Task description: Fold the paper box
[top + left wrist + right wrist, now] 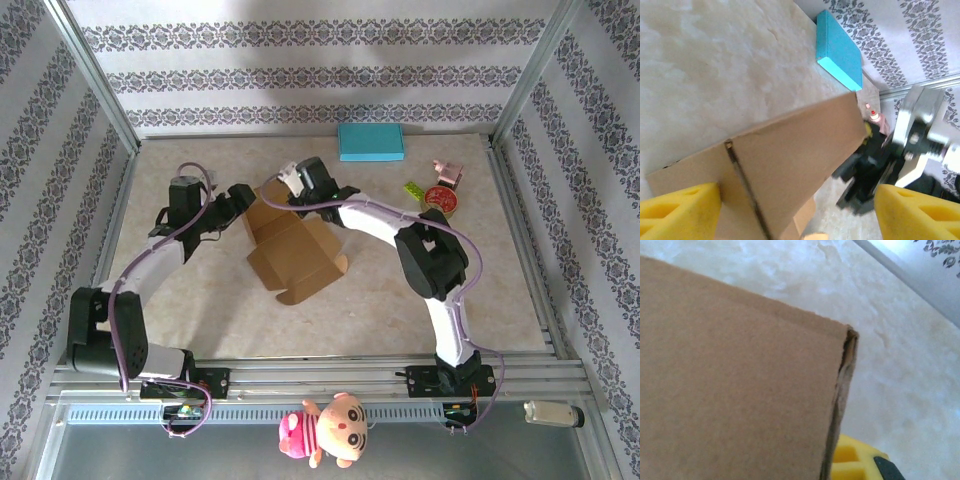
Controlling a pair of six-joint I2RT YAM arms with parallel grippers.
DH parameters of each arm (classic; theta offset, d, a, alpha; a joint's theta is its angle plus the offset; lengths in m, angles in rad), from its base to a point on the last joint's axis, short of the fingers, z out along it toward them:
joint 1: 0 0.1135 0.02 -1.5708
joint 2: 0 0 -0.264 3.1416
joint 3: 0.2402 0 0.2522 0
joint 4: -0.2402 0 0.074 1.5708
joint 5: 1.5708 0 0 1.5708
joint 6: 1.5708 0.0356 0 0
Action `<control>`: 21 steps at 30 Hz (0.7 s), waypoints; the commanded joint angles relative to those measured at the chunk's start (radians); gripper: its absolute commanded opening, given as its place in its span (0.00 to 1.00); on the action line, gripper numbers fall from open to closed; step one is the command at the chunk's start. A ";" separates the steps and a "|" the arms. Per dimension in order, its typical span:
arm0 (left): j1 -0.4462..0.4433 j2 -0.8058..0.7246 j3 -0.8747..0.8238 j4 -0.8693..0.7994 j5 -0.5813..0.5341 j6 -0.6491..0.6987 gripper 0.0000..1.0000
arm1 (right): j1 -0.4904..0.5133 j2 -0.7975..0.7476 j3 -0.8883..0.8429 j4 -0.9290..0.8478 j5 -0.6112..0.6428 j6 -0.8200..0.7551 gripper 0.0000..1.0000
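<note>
- One paper box (295, 250): brown cardboard, partly opened out, lying mid-counter (400, 310) between my two arms. Its surfaces are plain, and a crease line crosses the panel in the left wrist view.
- One left end effector (248, 203), at the box's far left corner. Its yellow pads (680, 207) stand wide apart and grip nothing, with a cardboard panel lying across the gap between them.
- One right end effector (282, 192), at the box's far edge. It is closed on the rim of a raised cardboard panel, and one yellow pad (855, 462) shows just past that edge.
- One teal flat box (371, 141), by the far wall, well apart from the paper box.
- Three small items at far right: one pink piece (447, 173), one green-and-yellow piece (413, 189) and one red disc (441, 199). The print on the disc is too small for me to read.
- One plush doll (325, 430), on the rail in front of the arm bases.
</note>
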 commanded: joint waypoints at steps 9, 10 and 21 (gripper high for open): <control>0.043 0.039 0.094 -0.181 -0.075 0.173 0.84 | 0.080 -0.027 -0.080 0.066 -0.008 0.135 0.12; 0.045 0.066 0.106 -0.186 -0.039 0.172 0.83 | 0.081 -0.024 -0.078 0.069 -0.015 0.147 0.14; 0.046 0.067 0.004 -0.047 0.045 0.052 0.58 | 0.072 0.118 0.053 0.071 0.039 0.512 0.18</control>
